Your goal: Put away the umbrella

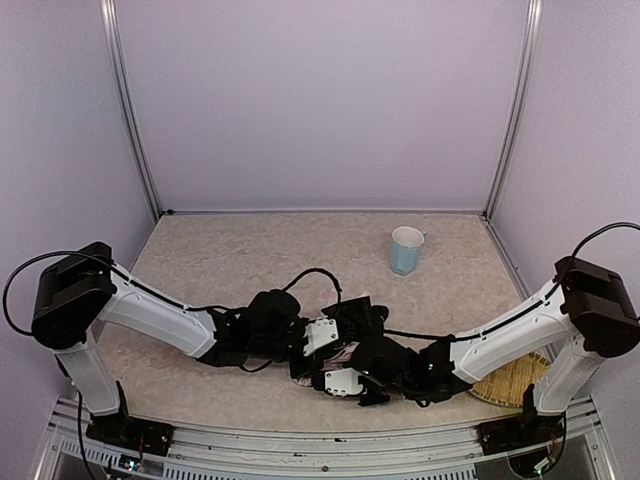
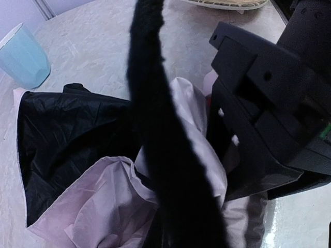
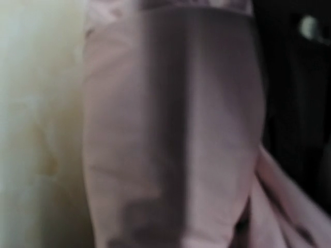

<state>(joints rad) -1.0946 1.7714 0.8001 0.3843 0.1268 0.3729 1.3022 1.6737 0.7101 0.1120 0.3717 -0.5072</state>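
Both at the umbrella [image 2: 93, 206] on the bench [image 1: 250, 250]: my left hand [image 1: 347, 340] closed tight, my right hand [image 1: 325, 380] I cannot tell.

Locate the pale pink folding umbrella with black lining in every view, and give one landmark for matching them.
Top external: the pale pink folding umbrella lies low at centre, with only scraps of it showing.
Left wrist: it fills the lower left and middle, black lining above, pink folds below.
Right wrist: its blurred pink fabric fills most of the frame.
Landmark: the light-blue tapered cup stands right of centre in the top view and in the top-left corner of the left wrist view. It is not in the right wrist view.
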